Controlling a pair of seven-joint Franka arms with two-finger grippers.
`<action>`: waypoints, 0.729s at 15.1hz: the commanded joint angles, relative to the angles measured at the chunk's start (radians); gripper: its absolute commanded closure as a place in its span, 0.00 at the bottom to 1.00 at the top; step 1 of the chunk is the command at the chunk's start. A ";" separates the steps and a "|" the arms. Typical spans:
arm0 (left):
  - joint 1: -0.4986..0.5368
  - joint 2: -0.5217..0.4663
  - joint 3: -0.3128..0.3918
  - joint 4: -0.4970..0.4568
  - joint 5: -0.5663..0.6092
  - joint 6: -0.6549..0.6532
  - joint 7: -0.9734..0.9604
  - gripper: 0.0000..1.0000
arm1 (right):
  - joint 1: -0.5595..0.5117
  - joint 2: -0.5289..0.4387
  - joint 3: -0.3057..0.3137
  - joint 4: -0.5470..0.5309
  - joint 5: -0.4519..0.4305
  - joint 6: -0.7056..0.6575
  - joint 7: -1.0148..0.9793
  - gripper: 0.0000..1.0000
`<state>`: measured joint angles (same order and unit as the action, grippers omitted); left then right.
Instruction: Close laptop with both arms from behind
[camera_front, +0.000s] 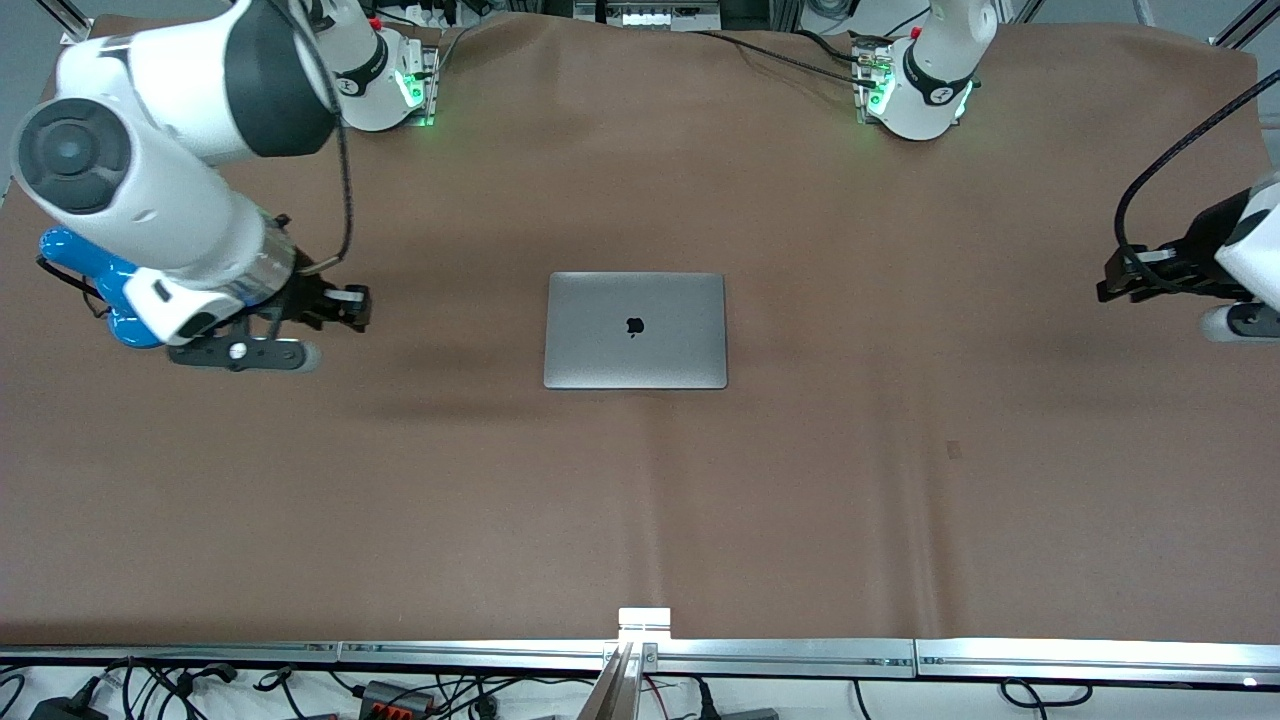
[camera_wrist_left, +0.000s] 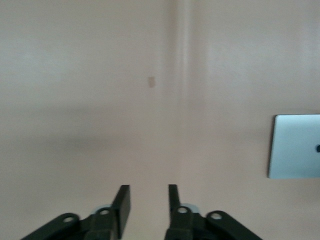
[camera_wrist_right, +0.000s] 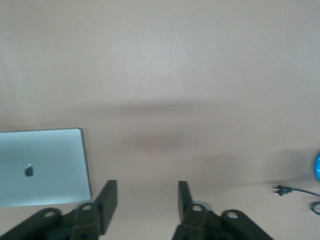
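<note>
Both grippers hang with fingers spread, holding nothing: left gripper (camera_wrist_left: 149, 200) toward the left arm's end from the one MacBook laptop (camera_front: 636, 330), right gripper (camera_wrist_right: 147, 197) toward the right arm's. Lid shut, dark apple logo (camera_front: 634, 326) up, mid-table.

Silver-grey laptop (camera_front: 635, 330) with dark logo (camera_front: 634, 326) on a plain brown counter (camera_front: 900, 480); white arms, black fingers (camera_wrist_left: 122, 202), blue object (camera_front: 95, 290).

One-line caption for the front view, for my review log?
Laptop lies closed, lid up, mid-table; right gripper and left gripper hang over opposite ends of the table, both clear of it.
</note>
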<state>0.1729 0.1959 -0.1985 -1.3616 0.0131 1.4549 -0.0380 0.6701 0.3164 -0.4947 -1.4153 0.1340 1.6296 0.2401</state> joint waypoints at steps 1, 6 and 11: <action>-0.044 -0.047 0.005 -0.032 0.041 -0.040 -0.080 0.00 | -0.001 -0.022 -0.073 0.015 0.002 -0.024 -0.079 0.00; -0.065 -0.109 0.036 -0.136 0.033 0.065 -0.039 0.00 | -0.090 -0.029 -0.090 0.081 0.007 -0.060 -0.125 0.00; -0.058 -0.130 0.059 -0.172 -0.030 0.065 -0.043 0.00 | -0.476 -0.072 0.242 0.079 -0.006 -0.048 -0.186 0.00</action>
<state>0.1152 0.0959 -0.1486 -1.5079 0.0038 1.5061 -0.1043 0.3629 0.2619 -0.4153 -1.3458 0.1389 1.5908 0.0916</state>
